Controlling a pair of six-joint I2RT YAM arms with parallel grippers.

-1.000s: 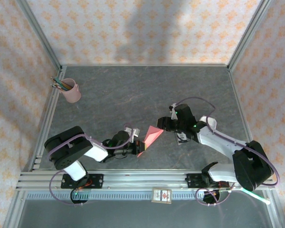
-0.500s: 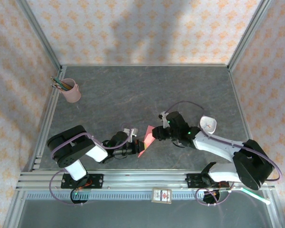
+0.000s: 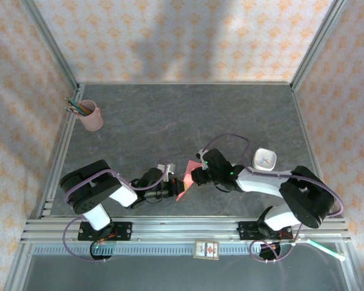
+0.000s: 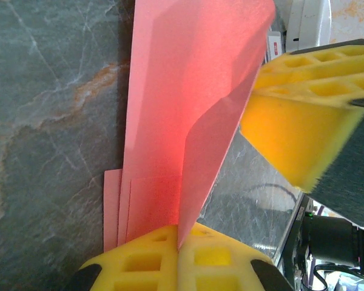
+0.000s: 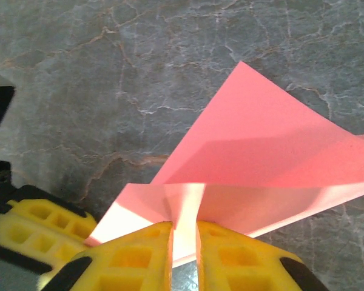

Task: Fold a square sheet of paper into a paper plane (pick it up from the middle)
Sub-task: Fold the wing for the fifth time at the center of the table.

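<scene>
At 6 o'clock on the surface (image 3: 170, 115), the part-folded pink sheet (image 3: 185, 177) stands up. L jaws are clamped on its 7 o'clock end. R jaws just came in from 3 o'clock and are part open at the flap, so next crease looks poss.

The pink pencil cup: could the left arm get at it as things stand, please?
Probably not yet: the left tool is shut on the folded pink paper, which the right tool is also at, part open. Nothing stands before the pencil cup.
</scene>
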